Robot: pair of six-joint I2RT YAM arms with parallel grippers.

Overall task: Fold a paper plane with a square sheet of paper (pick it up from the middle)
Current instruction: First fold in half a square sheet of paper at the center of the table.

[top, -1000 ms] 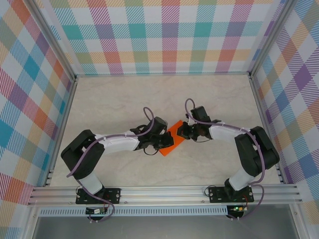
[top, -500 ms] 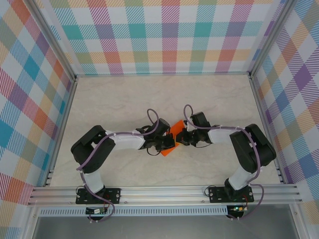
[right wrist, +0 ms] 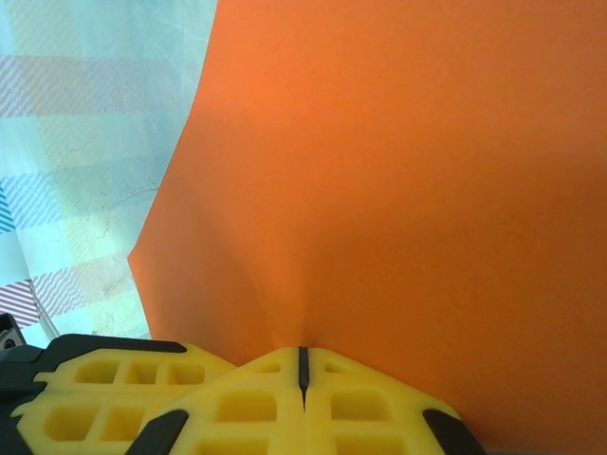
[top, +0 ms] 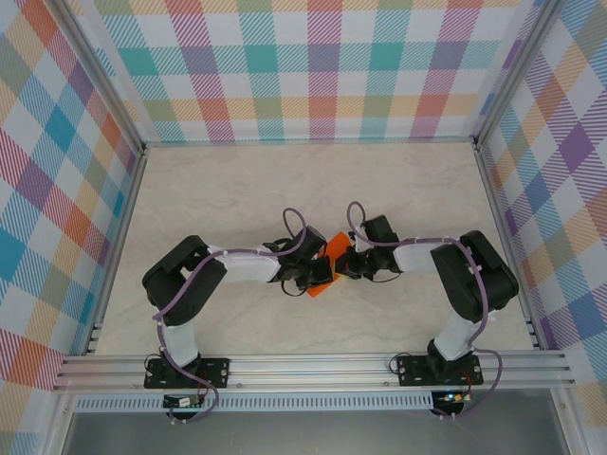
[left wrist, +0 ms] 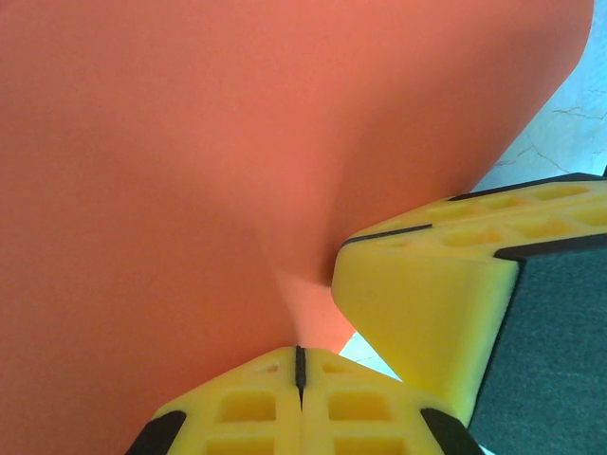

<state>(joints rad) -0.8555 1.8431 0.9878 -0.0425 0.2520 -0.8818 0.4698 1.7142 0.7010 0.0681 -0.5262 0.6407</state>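
Square sheet of paper, thin, smooth and bright orange, is between the two grippers near the middle of the pale marbled table. The left gripper is clenched on it and the right gripper right beside the left. The paper bends softly into each pinch. From above, the wrists cover most of it.

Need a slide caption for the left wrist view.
Left gripper shut on the orange paper, puckering it at the pinch.

My table is pale, marbled stone in look. Whether the orange sheet touches it, I cannot tell.
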